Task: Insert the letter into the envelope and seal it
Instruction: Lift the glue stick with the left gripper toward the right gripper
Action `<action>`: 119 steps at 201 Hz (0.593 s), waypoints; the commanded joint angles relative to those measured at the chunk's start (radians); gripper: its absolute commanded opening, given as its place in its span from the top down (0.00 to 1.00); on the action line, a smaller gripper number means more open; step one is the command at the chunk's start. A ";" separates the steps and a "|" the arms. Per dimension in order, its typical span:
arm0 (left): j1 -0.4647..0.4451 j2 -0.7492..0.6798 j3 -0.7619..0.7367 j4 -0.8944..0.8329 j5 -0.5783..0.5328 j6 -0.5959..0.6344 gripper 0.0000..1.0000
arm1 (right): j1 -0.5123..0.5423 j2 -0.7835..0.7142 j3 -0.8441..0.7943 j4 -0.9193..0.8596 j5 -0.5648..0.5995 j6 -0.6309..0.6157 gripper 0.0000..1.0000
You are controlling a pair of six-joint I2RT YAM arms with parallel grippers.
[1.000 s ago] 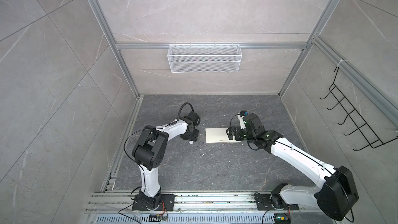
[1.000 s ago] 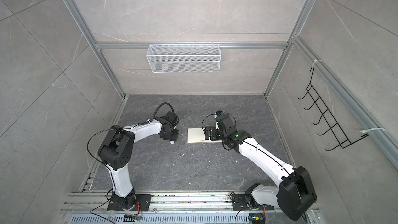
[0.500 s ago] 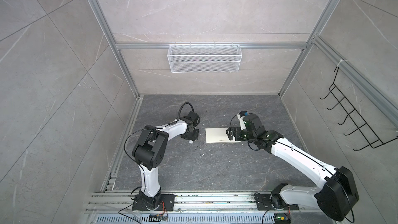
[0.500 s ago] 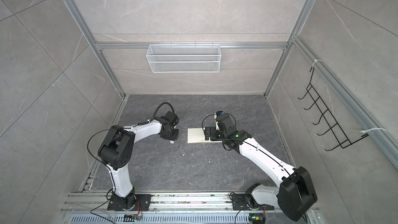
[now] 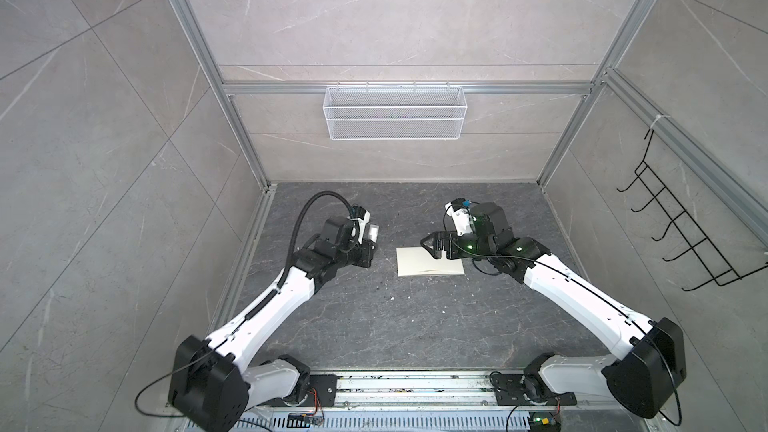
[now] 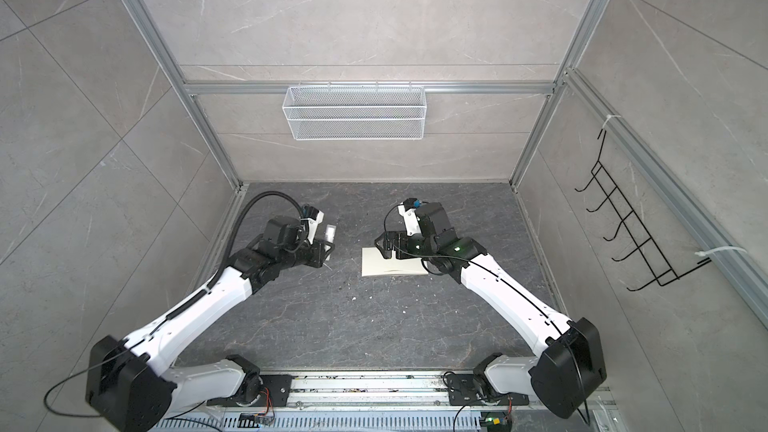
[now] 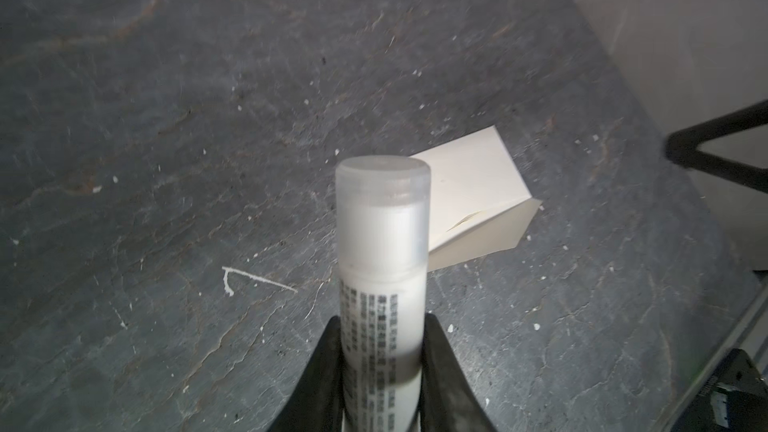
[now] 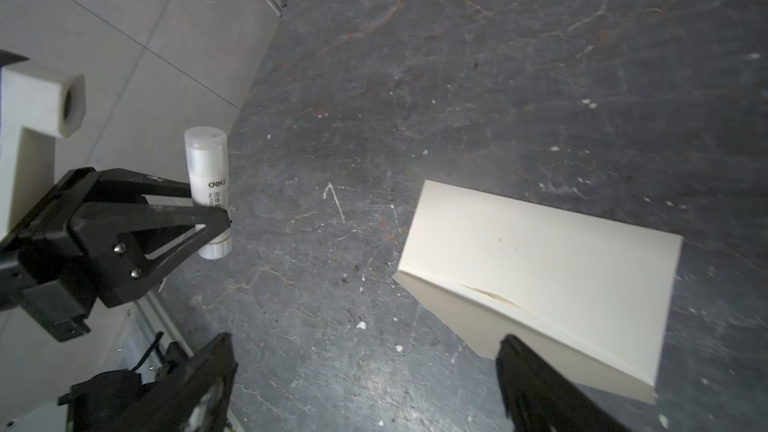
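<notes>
Right, from my end outward: both arms reach away from the rail across the dark floor. On the left, the left gripper is clamped on the glue stick, pinching the printed lower part of the barrel. The stick stands upright with its clear cap on, and I cannot tell whether its base touches the floor. From the right wrist camera I see the same grip side-on, with the fingertips pressed to the barrel just under the brand mark.

Bare floor separates the stick from the envelope, which lies on the floor to the stick's right, well apart from it, with its long side running across both top views. Along the long edge nearest me, the flap sits at an angle to the cream face and is in shadow, with a small crease at the fold.

The right gripper hangs over the envelope's far right part with its jaws spread wide, holding nothing. In its wrist view one finger crosses the flap edge, and I cannot tell whether it touches the paper.

Farthest off, the basket hangs on the back wall and the rack on the right wall
</notes>
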 commanded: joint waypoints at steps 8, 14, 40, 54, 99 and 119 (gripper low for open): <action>0.001 -0.088 -0.039 0.067 0.096 0.067 1.00 | 0.013 0.048 0.106 -0.022 -0.113 0.008 0.01; -0.001 -0.104 -0.043 0.068 0.102 0.076 1.00 | 0.019 0.056 0.127 -0.033 -0.117 0.005 0.01; -0.017 -0.151 -0.056 0.075 0.119 0.117 1.00 | 0.049 0.083 0.198 -0.082 -0.125 -0.014 0.01; -0.032 -0.166 -0.066 0.083 0.107 0.144 1.00 | 0.072 0.100 0.237 -0.117 -0.120 -0.033 0.01; -0.071 -0.195 -0.127 0.144 0.055 0.212 1.00 | 0.122 0.133 0.309 -0.202 -0.093 -0.088 0.01; -0.081 -0.206 -0.157 0.187 0.048 0.243 1.00 | 0.129 0.133 0.316 -0.208 -0.094 -0.091 0.01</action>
